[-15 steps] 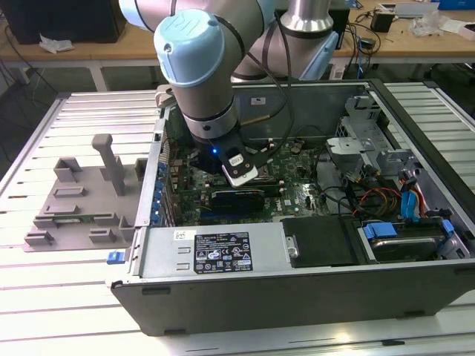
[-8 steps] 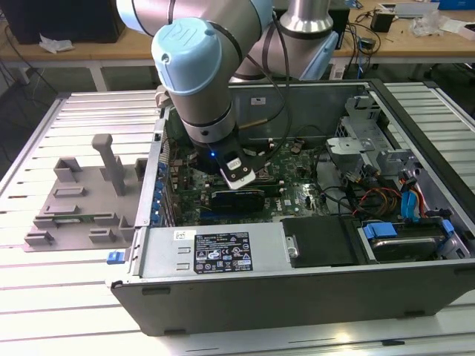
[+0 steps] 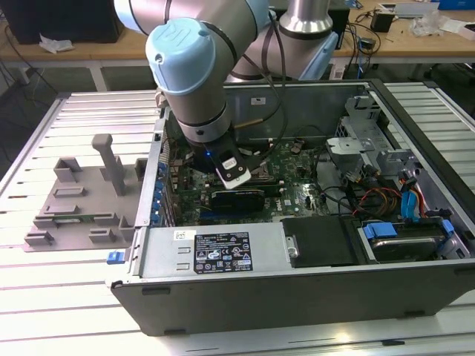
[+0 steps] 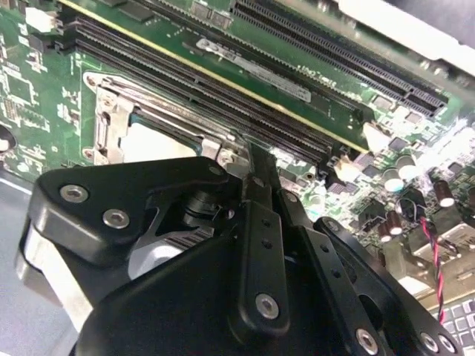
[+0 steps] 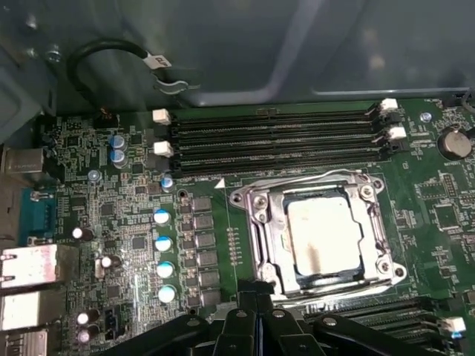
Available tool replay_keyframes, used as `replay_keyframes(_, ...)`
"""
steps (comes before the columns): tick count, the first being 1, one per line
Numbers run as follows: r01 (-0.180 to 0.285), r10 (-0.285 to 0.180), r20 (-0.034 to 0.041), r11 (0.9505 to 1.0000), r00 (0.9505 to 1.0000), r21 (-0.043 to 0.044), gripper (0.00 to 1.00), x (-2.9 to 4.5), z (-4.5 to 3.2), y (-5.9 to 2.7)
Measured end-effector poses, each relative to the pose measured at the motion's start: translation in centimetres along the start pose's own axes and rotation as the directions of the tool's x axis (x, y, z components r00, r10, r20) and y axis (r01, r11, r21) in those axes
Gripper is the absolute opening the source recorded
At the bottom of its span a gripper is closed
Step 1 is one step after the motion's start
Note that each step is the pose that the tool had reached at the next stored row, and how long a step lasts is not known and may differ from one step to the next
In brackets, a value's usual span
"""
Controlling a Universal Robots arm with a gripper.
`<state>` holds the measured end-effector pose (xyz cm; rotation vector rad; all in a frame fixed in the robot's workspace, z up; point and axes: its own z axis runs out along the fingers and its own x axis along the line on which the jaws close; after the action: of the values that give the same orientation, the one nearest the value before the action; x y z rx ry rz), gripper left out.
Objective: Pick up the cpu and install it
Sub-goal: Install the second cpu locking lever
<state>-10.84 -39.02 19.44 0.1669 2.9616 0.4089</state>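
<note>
Item: cpu [image 5: 324, 236], shiny square chip, seated in the metal-rimmed socket [image 5: 256, 222] on the green motherboard [image 5: 111, 222].

Claw [image 5: 256, 308]: black linkage just beside the socket's edge; fingers drawn together, nothing clamped between them.

Memory slots [image 5: 274, 137]: four black rows near the socket, white latches at the ends.

Case [image 3: 312, 285]: open, lying on the slatted bench [image 3: 74, 297]; white sticker [image 3: 221, 252] with small print, not legible.

Tray [image 3: 78, 204]: grey, with posts, beside the case on the exterior view's left.
</note>
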Motion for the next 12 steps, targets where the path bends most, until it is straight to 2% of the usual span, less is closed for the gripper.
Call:
replay_keyframes(3, 0.000, 0.000, -0.0001, 1.0000, 1.0000, 0.0016, 0.11, 0.05, 0.03, 0.16)
replay_keyframes(4, 0.001, -0.001, 0.0005, 1.0000, 1.0000, 0.0045, 0.11, 0.03, -0.16, 0.22)
replay_keyframes(7, 0.004, -0.004, 0.0019, 0.9997, 1.0000, 0.0237, 0.11, -0.22, -1.85, 0.71)
replay_keyframes(9, 0.006, -0.006, 0.0027, 0.9994, 1.0000, 0.0355, 0.11, -0.32, -2.44, 0.89)
replay_keyframes(10, 0.008, -0.008, 0.0037, 0.9988, 1.0000, 0.0478, 0.11, -0.41, -3.04, 1.06)
replay_keyframes(12, 0.009, -0.010, 0.0046, 0.9982, 0.9999, 0.0590, 0.11, -0.52, -3.65, 1.24)
